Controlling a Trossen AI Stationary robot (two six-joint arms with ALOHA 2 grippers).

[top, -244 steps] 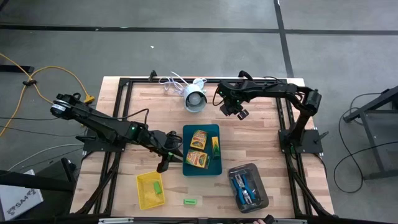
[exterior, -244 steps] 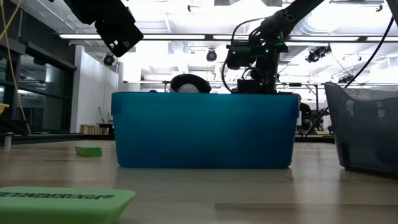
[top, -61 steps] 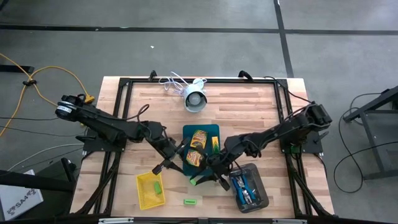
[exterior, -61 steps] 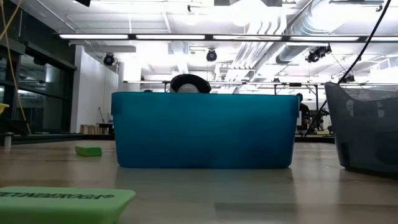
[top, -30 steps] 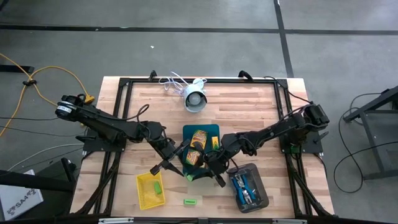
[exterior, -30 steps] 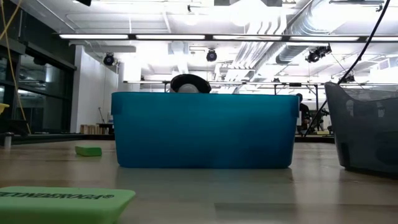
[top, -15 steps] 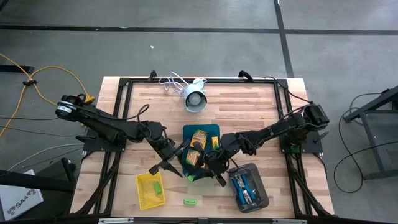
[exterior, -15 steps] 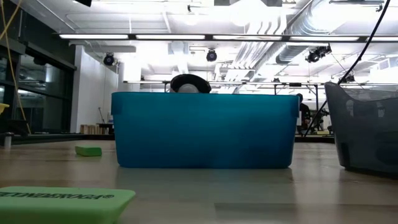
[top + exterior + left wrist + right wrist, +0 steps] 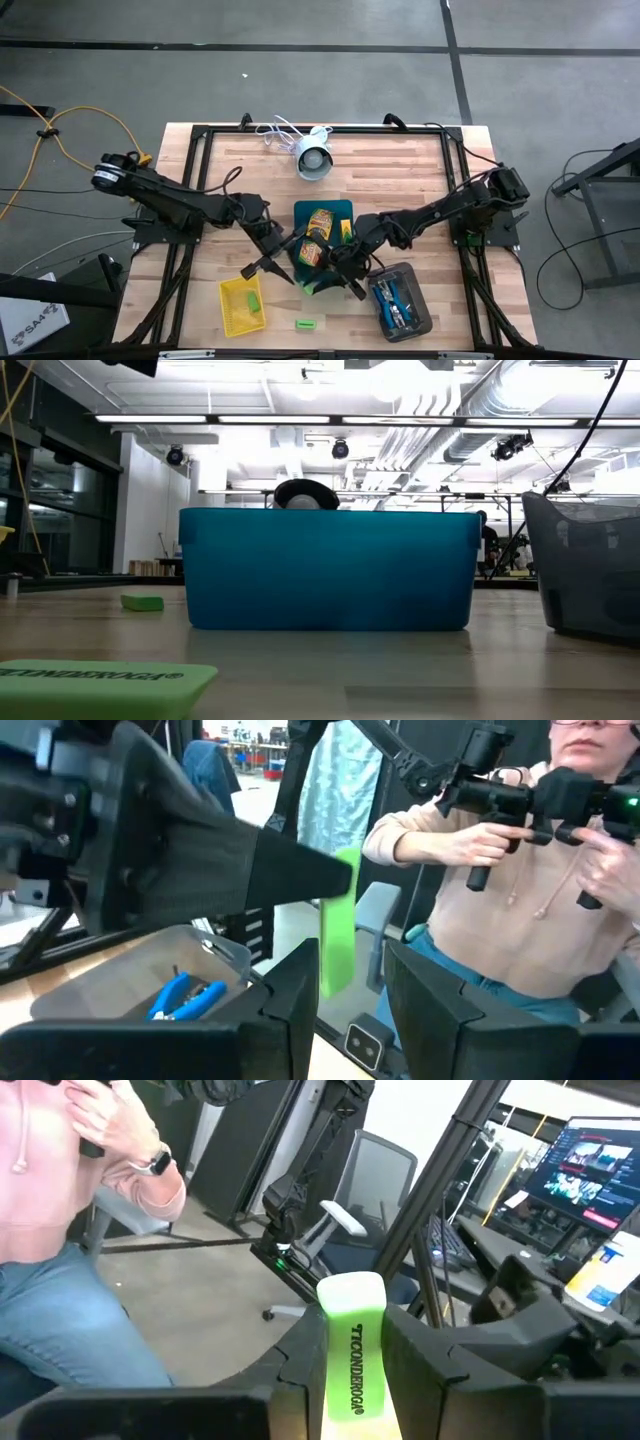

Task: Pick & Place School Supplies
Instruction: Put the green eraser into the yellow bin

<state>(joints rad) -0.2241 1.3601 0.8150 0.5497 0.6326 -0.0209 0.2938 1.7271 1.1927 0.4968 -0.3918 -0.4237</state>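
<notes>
- Behind the wooden bench (image 9: 400,180) is an open workshop with bright ceiling lights, and a person in a pink hoodie (image 9: 520,890) sits just past its edge holding control handles.
- Both arms meet over the near end of the teal tray (image 9: 345,212), so the main risk, as I judge it, is contact: the left hand (image 9: 345,990) sits very near the right hand (image 9: 355,1345), and a small drift could knock the two together or jar the block loose.
- A second risk is a bad hand-over. If the right hand lets go before the other has a firm hold, the green block (image 9: 352,1350) would likely fall into the teal tray or onto the bench, not the yellow tray (image 9: 241,305).
- The right hand is closed on that green block, pinched upright between its two fingers with the printed face showing; in the left wrist view the same block stands between the left fingers.
- The left hand is parted, fingers on either side of the block; I cannot tell whether they touch it.
- Elsewhere, two yellow-orange boxes (image 9: 319,222) lie in the teal tray, blue-handled pliers (image 9: 393,302) in the grey tray (image 9: 422,322), one green block in the yellow tray, and another loose block (image 9: 305,324) on the bench near the front edge.
</notes>
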